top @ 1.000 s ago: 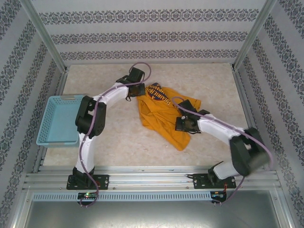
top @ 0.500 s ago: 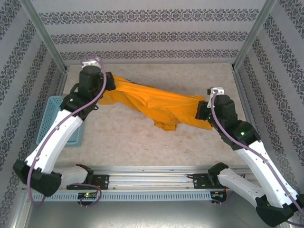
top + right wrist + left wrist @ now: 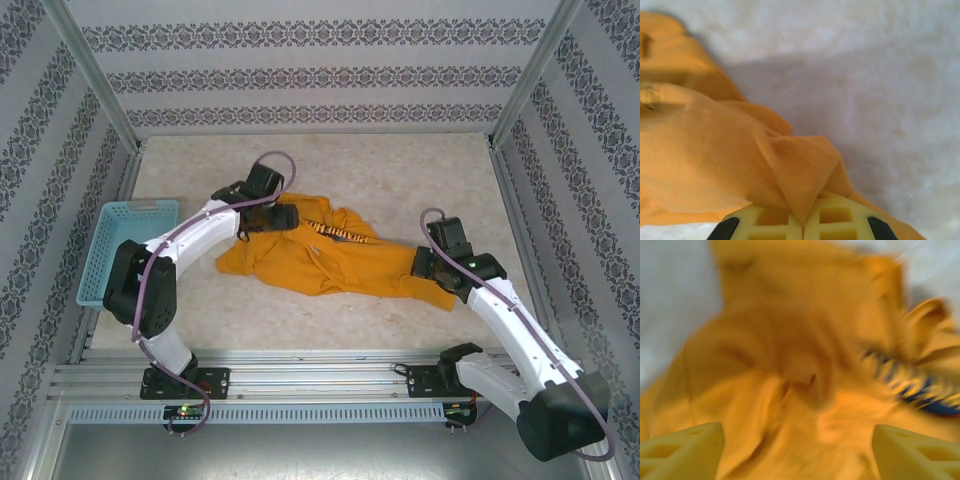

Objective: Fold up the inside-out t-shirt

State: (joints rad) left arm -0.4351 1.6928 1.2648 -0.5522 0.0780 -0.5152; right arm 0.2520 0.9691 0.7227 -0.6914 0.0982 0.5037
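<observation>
From above, the inside-out t-shirt is lying bunched on the worktop, no longer stretched between the arms; the left hand is sitting at its 10 o'clock edge and the right hand at 3 o'clock. At the left wrist, fingers are gaping wide over blurred cloth, gripping nothing. At the right wrist, fingers are pressing together on a fold.

Left wrist view: the t-shirt is smeared by blur, and its emblem is reduced to unreadable streaks. From above, the emblem is largely folded under the t-shirt's cloth. Below the t-shirt, the fingers of the left gripper are cut off by the frame edge. The right gripper is likewise cropped, and its fingertips are partly covered by a pinched t-shirt fold.
</observation>
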